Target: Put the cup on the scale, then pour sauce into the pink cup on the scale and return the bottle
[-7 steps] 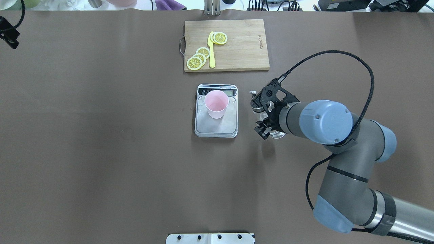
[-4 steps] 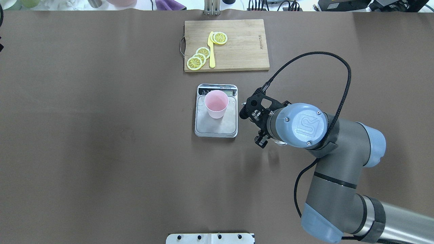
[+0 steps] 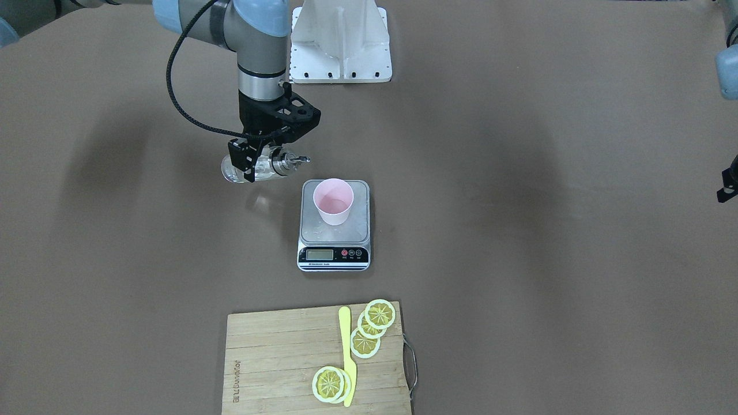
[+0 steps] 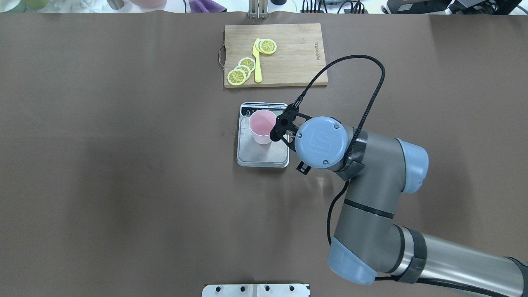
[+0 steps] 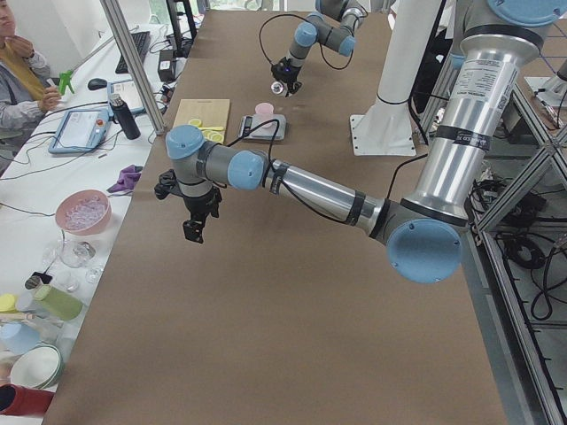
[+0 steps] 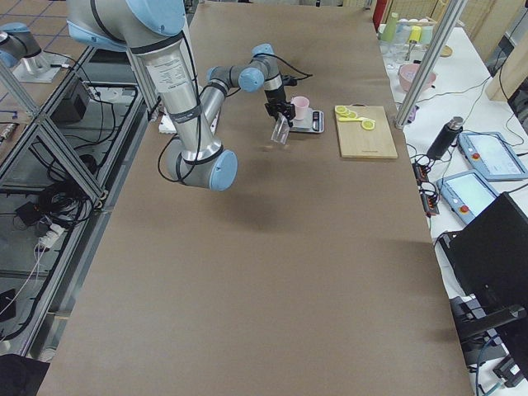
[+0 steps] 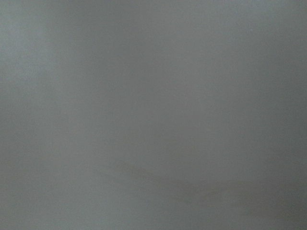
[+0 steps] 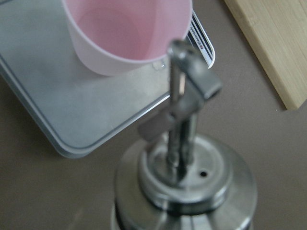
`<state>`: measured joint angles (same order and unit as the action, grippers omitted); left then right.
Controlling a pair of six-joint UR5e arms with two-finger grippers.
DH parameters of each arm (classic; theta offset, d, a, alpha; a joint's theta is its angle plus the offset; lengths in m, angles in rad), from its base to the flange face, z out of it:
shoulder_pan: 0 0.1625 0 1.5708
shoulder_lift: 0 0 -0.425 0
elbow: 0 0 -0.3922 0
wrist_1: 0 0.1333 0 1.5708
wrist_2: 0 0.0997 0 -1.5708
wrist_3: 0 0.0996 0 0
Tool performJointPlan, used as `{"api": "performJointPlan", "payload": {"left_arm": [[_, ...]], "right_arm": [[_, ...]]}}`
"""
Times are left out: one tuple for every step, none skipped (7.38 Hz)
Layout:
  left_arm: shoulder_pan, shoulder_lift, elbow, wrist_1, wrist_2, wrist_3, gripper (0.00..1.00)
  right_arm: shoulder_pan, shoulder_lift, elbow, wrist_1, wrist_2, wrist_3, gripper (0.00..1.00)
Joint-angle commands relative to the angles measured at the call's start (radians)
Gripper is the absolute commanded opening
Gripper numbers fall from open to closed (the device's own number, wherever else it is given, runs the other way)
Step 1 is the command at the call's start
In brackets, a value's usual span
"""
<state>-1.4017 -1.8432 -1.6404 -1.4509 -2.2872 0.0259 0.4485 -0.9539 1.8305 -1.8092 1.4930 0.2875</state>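
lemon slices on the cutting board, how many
5 lemon slices. Three overlap in a line by the cutting board handle end. Two more overlap across the yellow knife, one mostly covering the other. Overlaps could hide another.

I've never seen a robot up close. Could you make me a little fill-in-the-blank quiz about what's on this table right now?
1. The pink cup stands on a digital kitchen ____.
2. The right gripper is shut on a clear glass ____, tipped sideways with its silver pour spout toward the cup.
3. On the bamboo cutting board, a yellow knife lies among slices of ____.

Missing words: scale; bottle; lemon.
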Motion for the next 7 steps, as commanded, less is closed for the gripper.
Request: {"api": "performJointPlan", "payload": {"left_arm": [[-0.002, 0.005, -0.003, -0.002, -0.003, 0.002, 0.98], [-0.002, 0.005, -0.003, -0.002, -0.003, 0.002, 0.98], [-0.002, 0.005, -0.004, -0.002, -0.003, 0.002, 0.98], [0.0, 0.005, -0.004, -0.002, -0.003, 0.0, 0.98], [0.0, 0.007, -0.004, -0.002, -0.003, 0.0, 0.98], [0.0, 0.007, -0.004, 0.0, -0.003, 0.0, 0.98], [0.0, 0.007, -0.004, -0.002, -0.003, 0.0, 0.98]], "right_arm": [[0.004, 0.058, -0.088, -0.009, -0.016, -0.002, 0.0], [0.004, 0.076, -0.089, -0.069, -0.048, -0.046, 0.0], [0.004, 0.152, -0.124, -0.182, -0.078, -0.098, 0.0], [0.004, 0.167, -0.132, -0.214, -0.089, -0.114, 0.0], [0.004, 0.164, -0.135, -0.22, -0.094, -0.122, 0.0], [0.004, 0.168, -0.145, -0.243, -0.106, -0.157, 0.0], [0.006, 0.176, -0.146, -0.271, -0.125, -0.175, 0.0]]}}
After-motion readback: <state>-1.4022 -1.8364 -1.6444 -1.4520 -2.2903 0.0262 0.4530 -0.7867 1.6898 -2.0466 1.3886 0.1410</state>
